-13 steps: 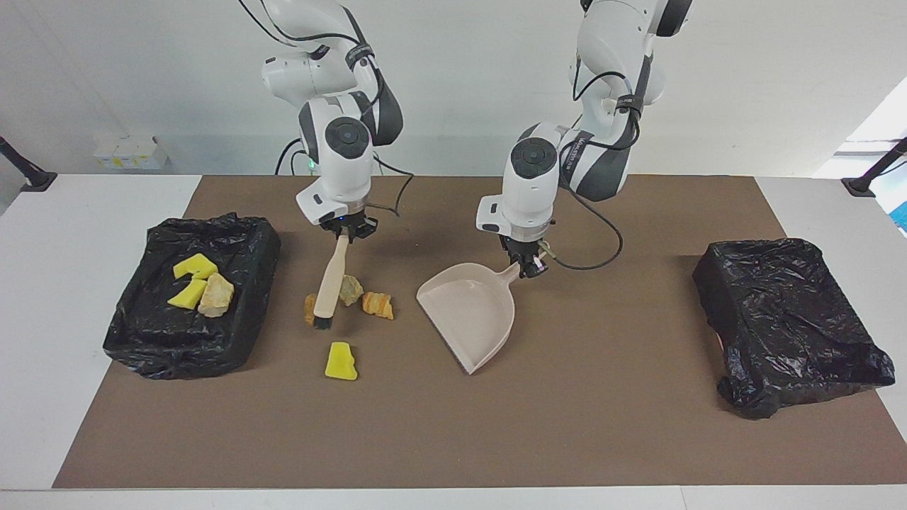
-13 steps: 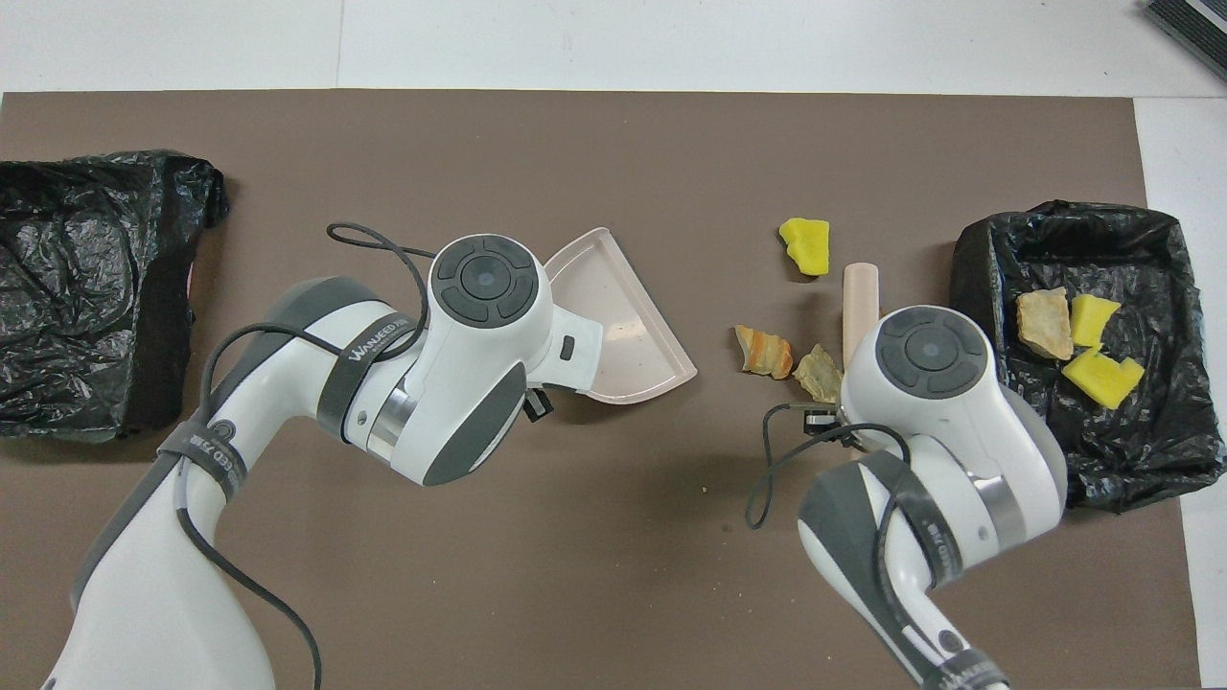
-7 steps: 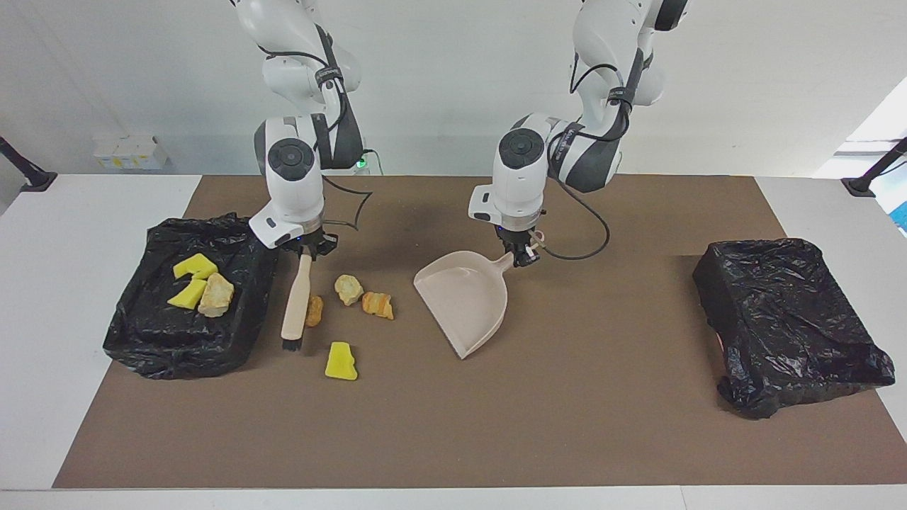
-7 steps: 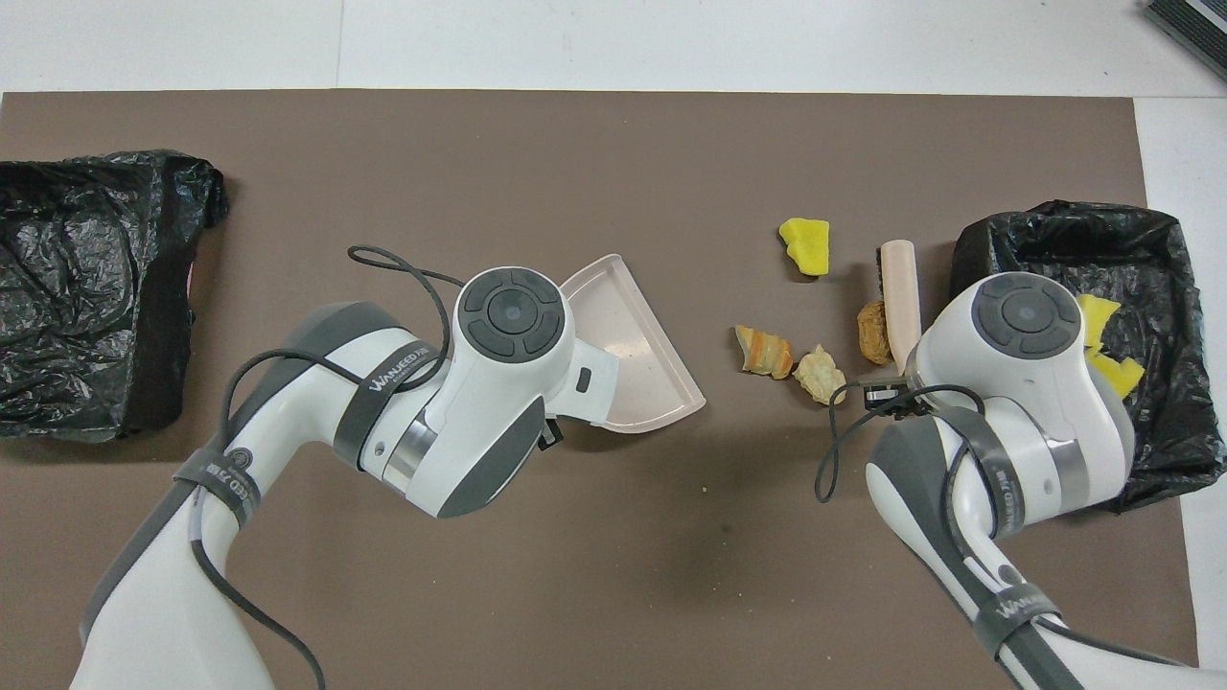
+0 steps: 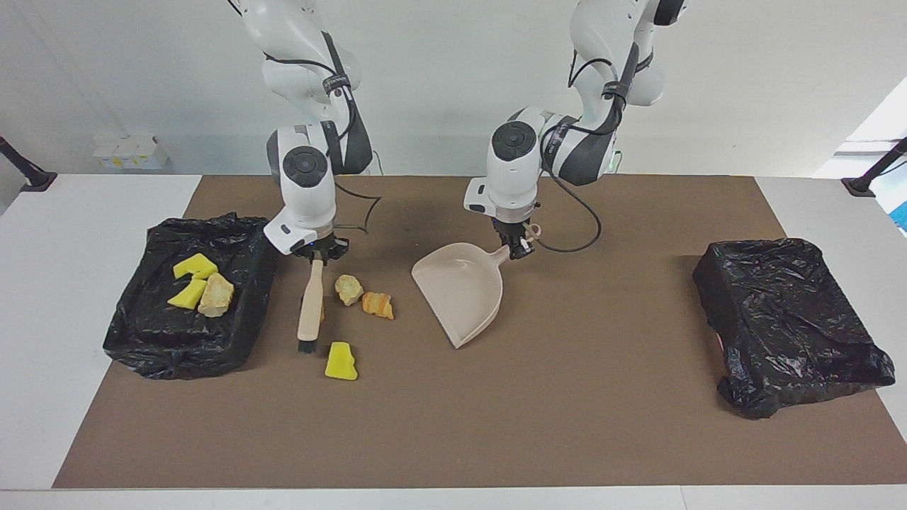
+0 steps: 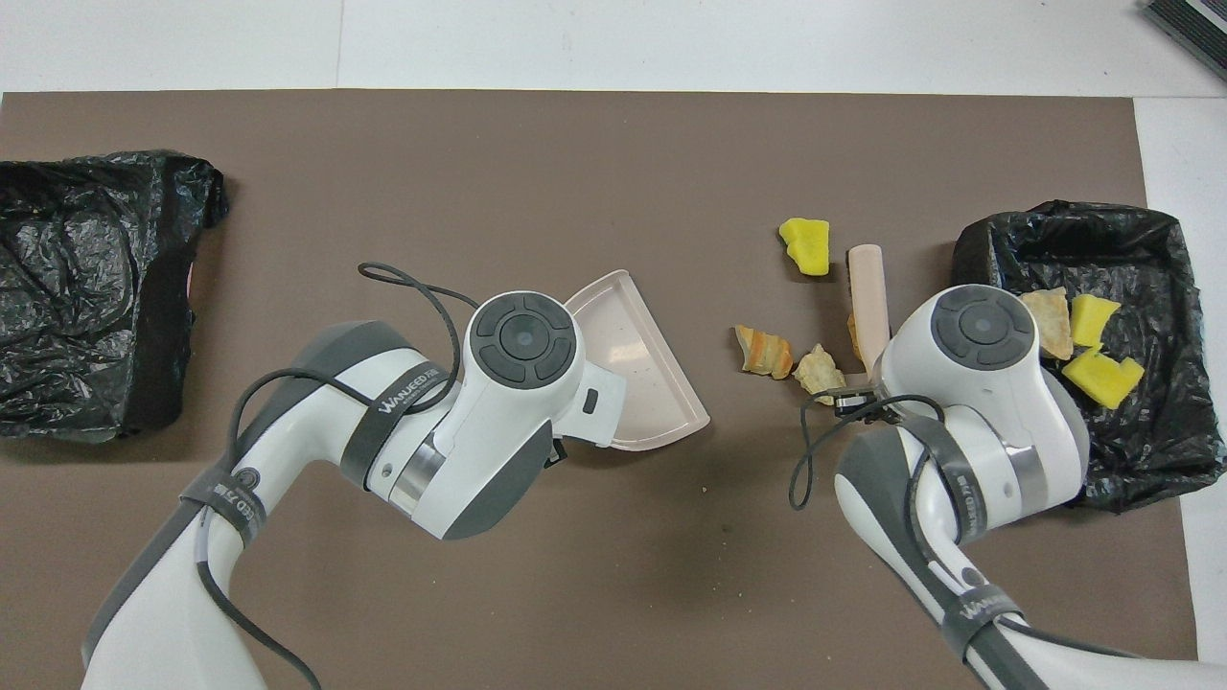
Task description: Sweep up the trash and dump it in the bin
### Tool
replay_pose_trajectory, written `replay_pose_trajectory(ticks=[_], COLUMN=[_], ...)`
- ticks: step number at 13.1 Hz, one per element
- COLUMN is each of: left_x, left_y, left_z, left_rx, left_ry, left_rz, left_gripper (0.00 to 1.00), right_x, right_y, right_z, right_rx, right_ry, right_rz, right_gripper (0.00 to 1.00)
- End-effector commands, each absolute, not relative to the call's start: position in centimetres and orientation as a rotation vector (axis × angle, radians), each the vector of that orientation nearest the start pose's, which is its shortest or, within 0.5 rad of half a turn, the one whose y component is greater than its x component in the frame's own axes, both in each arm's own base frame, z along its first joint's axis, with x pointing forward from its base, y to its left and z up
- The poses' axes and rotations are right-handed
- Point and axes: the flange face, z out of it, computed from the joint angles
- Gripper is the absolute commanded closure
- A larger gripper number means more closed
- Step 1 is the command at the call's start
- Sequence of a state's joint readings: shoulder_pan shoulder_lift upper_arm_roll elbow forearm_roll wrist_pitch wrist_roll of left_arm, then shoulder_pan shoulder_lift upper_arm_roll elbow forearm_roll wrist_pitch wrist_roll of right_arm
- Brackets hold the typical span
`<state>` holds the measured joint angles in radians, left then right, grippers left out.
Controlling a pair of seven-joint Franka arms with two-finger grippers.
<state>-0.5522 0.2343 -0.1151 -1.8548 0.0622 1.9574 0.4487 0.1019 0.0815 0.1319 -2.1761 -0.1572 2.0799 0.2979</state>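
The black-plastic-lined bin at the right arm's end of the counter holds two bright yellow foam chunks and one beige rough lump. Beside that bin, toward the left arm's end, the right gripper is closed on the handle of a pale wooden hand brush, bristles down by a loose yellow foam chunk. An orange-brown piece shows at the brush handle in the overhead view but is nearly hidden in the facing view. A tan lump and an orange-striped lump lie between brush and beige plastic dustpan, whose handle the left gripper grips; its fingers are covered from overhead. A second crumpled black-bagged bin sits at the left arm's end. A brown mat covers the white counter, under a plain white wall.
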Motion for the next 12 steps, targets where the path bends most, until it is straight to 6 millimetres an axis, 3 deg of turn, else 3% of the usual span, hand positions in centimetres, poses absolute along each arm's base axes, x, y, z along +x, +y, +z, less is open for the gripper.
replay_pose_trajectory(ticks=[1, 2, 3, 5, 7, 9, 11, 12], left_x=[46.9, 46.8, 46.9, 46.9, 46.9, 46.9, 47.0, 47.0], left_y=[-35.8, -35.9, -35.8, -35.8, -35.8, -35.8, -35.7, -35.7], left_z=[39.0, 38.9, 38.9, 38.9, 38.9, 38.9, 38.9, 38.9], left_rx=[-2.588, -2.587, -2.588, -2.588, -2.590, -2.590, -2.591, -2.591], left_ry=[1.672, 1.674, 1.672, 1.672, 1.670, 1.670, 1.668, 1.668], left_rz=[0.165, 0.162, 0.162, 0.162, 0.162, 0.162, 0.163, 0.163], left_gripper=[1.00, 1.00, 1.00, 1.00, 1.00, 1.00, 1.00, 1.00], right_x=[51.4, 52.1, 52.9, 54.0, 55.0, 55.7, 54.2, 52.4], right_y=[17.7, 19.1, 19.1, 17.6, 14.0, 8.1, 4.2, 2.9], right_z=[35.3, 36.9, 38.4, 40.2, 40.3, 39.2, 37.9, 36.9], right_rx=[-3.245, -3.239, -3.239, -3.251, -3.236, -3.210, -3.185, -3.176], right_ry=[-0.164, -0.177, -0.171, -0.183, -0.260, -0.305, -0.331, -0.329], right_rz=[0.250, 0.279, 0.282, 0.292, 0.314, 0.349, 0.403, 0.423], right_gripper=[1.00, 1.00, 1.00, 1.00, 1.00, 1.00, 1.00, 1.00])
